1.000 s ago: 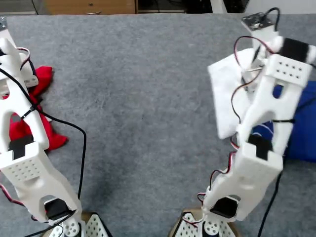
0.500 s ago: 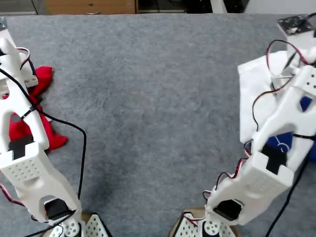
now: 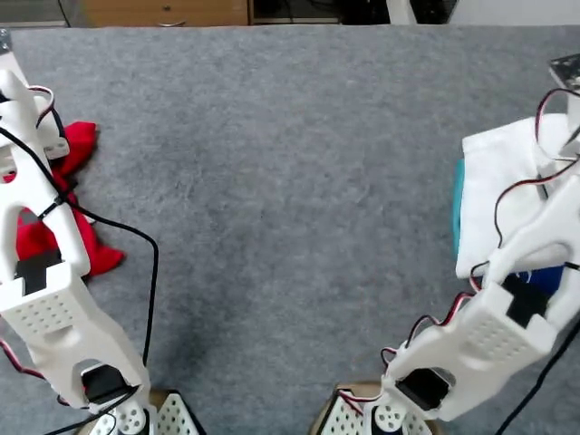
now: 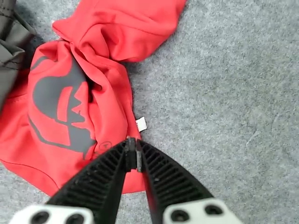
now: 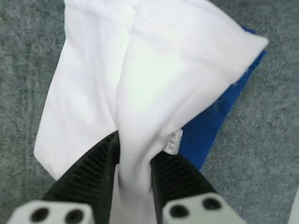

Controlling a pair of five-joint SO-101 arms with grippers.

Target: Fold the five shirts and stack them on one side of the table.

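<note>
A crumpled red shirt (image 3: 80, 149) with a grey print lies at the table's left edge, partly under the left arm. My left gripper (image 4: 133, 153) is shut above the red shirt (image 4: 79, 98) at its hem, beside a small white tag. At the right edge a folded white shirt (image 3: 500, 195) lies over a blue shirt (image 3: 540, 277) with a teal edge (image 3: 458, 207) showing. My right gripper (image 5: 135, 154) is shut on a fold of the white shirt (image 5: 140, 65), with the blue shirt (image 5: 219, 119) beneath it.
The grey felt table (image 3: 290, 181) stretches wide between the two arms. A dark grey garment (image 4: 11, 44) lies beside the red shirt. Wooden furniture (image 3: 163, 11) runs along the far edge.
My right arm has swung to the right, dragging the white shirt toward the table's right edge and over the blue shirt. The left arm has kept still.
</note>
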